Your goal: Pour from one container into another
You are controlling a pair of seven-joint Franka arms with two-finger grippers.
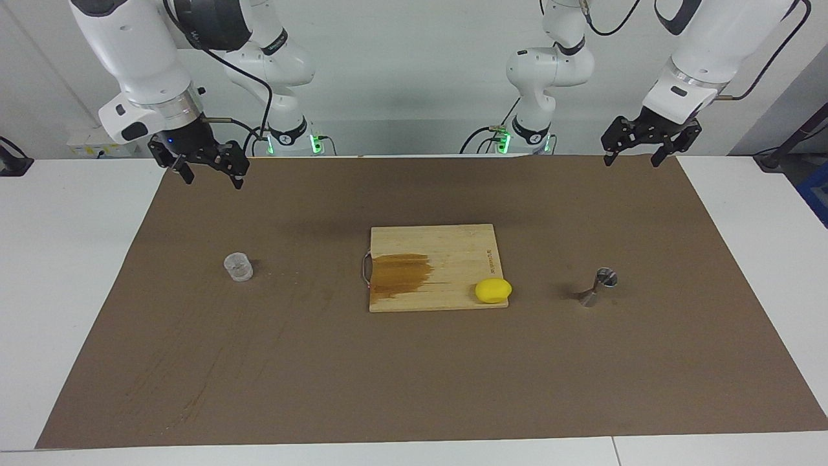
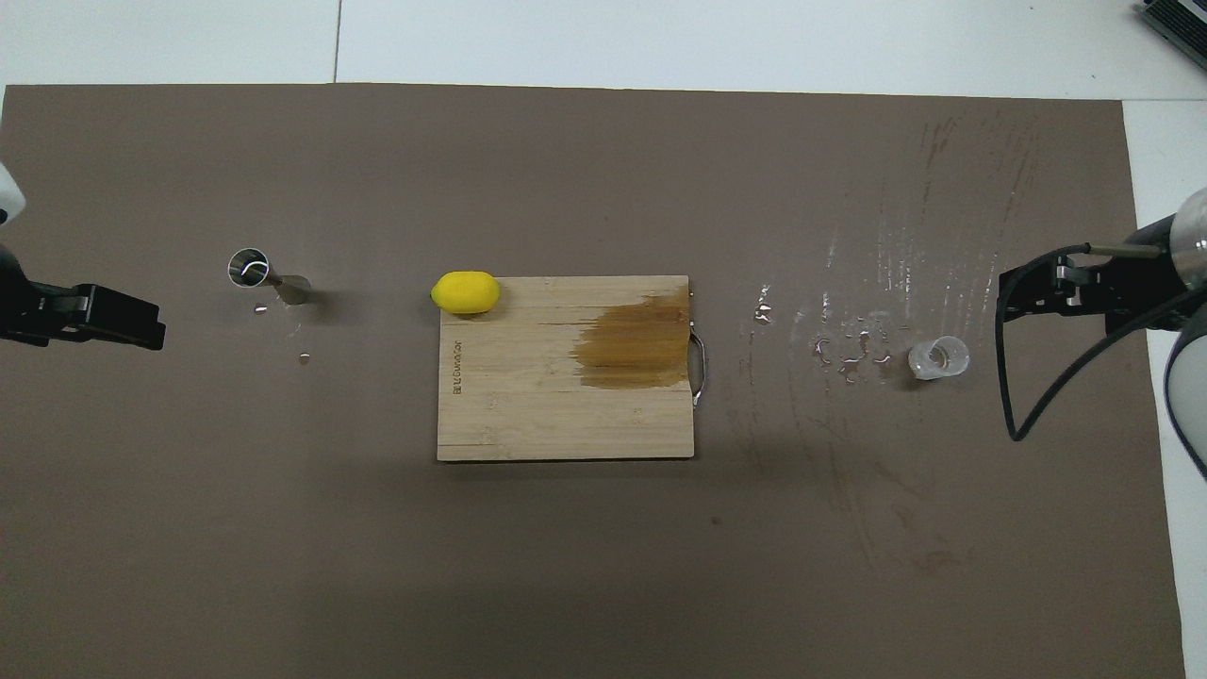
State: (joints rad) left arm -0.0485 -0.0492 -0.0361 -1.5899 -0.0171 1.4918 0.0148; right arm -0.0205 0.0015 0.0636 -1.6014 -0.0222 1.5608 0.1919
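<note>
The clear ribbed cup (image 1: 238,266) (image 2: 938,358) stands on the brown mat toward the right arm's end of the table. Toward the left arm's end is the silver hourglass jigger (image 1: 598,287) (image 2: 264,276), its open mouth showing in both views. My right gripper (image 1: 212,178) hangs open and empty, up in the air over the mat's edge at the robots' end, well apart from the cup. Above the middle of the mat's side at the left arm's end, my left gripper (image 1: 637,158) is likewise open, empty and raised. Both arms wait.
A wooden cutting board (image 1: 446,246) (image 2: 528,415) with a dark wet patch and a metal handle lies mid-table between cup and jigger. A yellow lemon (image 1: 493,290) (image 2: 465,291) sits on its corner nearest the jigger. Water drops (image 2: 849,351) speckle the mat (image 1: 414,375) beside the cup.
</note>
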